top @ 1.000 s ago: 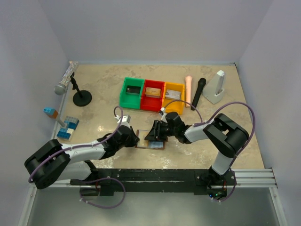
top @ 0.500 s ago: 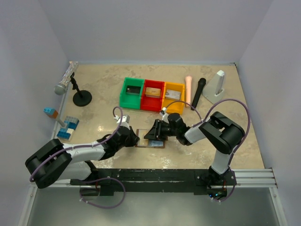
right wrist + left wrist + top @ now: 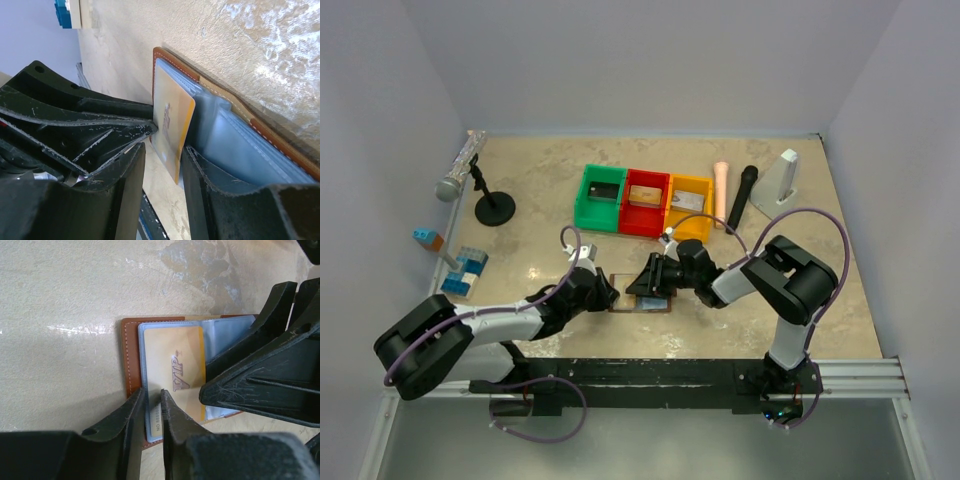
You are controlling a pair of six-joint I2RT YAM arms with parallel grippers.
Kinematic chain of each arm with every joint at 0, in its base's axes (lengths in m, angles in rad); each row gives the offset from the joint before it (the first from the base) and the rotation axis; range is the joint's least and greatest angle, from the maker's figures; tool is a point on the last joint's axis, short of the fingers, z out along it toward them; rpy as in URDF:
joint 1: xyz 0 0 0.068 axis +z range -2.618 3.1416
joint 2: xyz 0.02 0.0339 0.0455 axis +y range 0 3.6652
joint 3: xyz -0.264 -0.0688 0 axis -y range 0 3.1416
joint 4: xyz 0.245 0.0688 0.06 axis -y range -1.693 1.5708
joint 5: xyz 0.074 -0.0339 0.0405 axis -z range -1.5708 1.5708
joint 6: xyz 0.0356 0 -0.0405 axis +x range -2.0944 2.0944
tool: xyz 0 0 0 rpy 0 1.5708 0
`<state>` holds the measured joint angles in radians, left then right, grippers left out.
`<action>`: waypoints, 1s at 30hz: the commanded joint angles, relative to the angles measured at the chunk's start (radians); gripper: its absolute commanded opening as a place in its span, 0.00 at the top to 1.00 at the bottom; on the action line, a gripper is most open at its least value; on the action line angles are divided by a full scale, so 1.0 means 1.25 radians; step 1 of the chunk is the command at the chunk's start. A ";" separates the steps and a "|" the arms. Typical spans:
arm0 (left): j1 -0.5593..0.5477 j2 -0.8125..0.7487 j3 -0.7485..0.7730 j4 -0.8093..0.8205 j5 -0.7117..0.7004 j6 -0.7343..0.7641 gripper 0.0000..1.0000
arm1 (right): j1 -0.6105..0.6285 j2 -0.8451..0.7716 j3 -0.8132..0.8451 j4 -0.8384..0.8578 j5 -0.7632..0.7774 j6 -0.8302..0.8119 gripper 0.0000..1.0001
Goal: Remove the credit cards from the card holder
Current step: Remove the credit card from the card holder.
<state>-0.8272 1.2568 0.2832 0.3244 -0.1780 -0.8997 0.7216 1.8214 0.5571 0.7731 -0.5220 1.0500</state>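
One gold credit card (image 3: 175,370) is sitting in the card holder (image 3: 129,355), its edge between the right gripper's (image 3: 165,150) parted jaws; the left gripper (image 3: 152,392) is resting nearby, nearly clenched, grasp unclear.

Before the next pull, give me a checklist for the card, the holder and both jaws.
1. Holder lying open: ok.
2. Gold card fully out of its pocket: not ok.
3. Card corner between the right jaws: ok.
4. Left jaws pinning the holder's edge: cannot tell.
5. Other pockets empty: cannot tell.
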 commanded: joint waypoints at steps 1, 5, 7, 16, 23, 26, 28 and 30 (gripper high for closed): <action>-0.016 -0.021 -0.008 -0.035 0.103 0.002 0.74 | 0.022 -0.003 0.030 -0.012 -0.016 -0.024 0.60; -0.016 -0.070 0.009 -0.084 0.085 0.014 0.69 | 0.019 -0.008 0.035 -0.039 -0.012 -0.034 0.61; -0.016 -0.089 0.018 -0.106 0.077 0.019 0.68 | 0.020 -0.009 0.038 -0.049 -0.012 -0.037 0.61; -0.016 -0.138 0.025 -0.169 0.011 0.022 0.70 | 0.020 -0.019 0.048 -0.083 -0.012 -0.058 0.61; -0.014 -0.127 0.026 -0.180 -0.013 0.020 0.76 | 0.019 -0.029 0.053 -0.107 -0.027 -0.080 0.62; -0.014 -0.105 0.029 -0.175 -0.013 0.020 0.79 | 0.020 -0.029 0.059 -0.108 -0.038 -0.085 0.62; -0.014 -0.089 0.030 -0.165 -0.007 0.020 0.81 | 0.020 -0.023 0.064 -0.107 -0.047 -0.085 0.62; -0.016 -0.074 0.029 -0.154 -0.002 0.020 0.83 | 0.022 -0.020 0.068 -0.107 -0.060 -0.084 0.62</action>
<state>-0.8410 1.1305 0.2932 0.1074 -0.1719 -0.8940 0.7395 1.8114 0.6125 0.6563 -0.5499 0.9733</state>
